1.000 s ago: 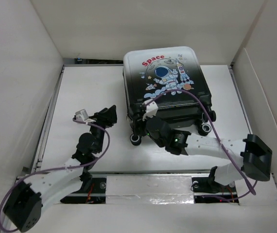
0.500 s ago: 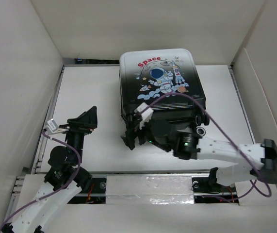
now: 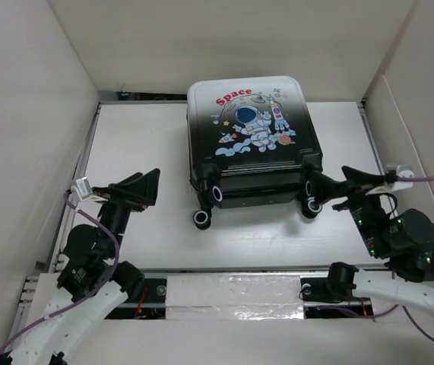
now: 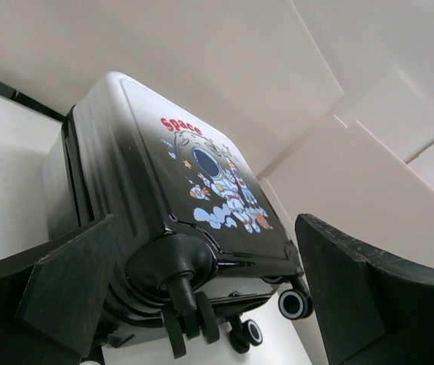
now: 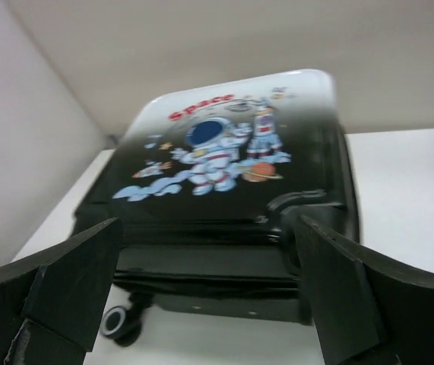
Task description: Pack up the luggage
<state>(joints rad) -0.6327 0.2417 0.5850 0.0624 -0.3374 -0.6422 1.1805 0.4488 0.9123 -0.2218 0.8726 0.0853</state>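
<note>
We have the luggage (image 3: 251, 137) lying flat and shut at the table's (image 3: 140, 137) far middle, wheels facing our arms. The left gripper (image 3: 154, 188) and right gripper (image 3: 325, 173) flank it, both spread wide and empty. Closing looks done. The zip is perhaps unfastened, so it needs checking next.

The bench (image 3: 140, 137) was a plain white surface, walled by white panels (image 3: 42, 114) on its left, far and right sides, with a metal rail (image 3: 82, 171) running along its left edge. The luggage (image 3: 251, 141) lay on it, closed and flat, with the astronaut and "Space" print facing up. It sat close to the far edge, a little right of the middle, skewed slightly from square. Its black wheels (image 3: 201, 219) pointed toward the near edge. White bench surface showed on both sides of it and in a strip along the near edge.
</note>
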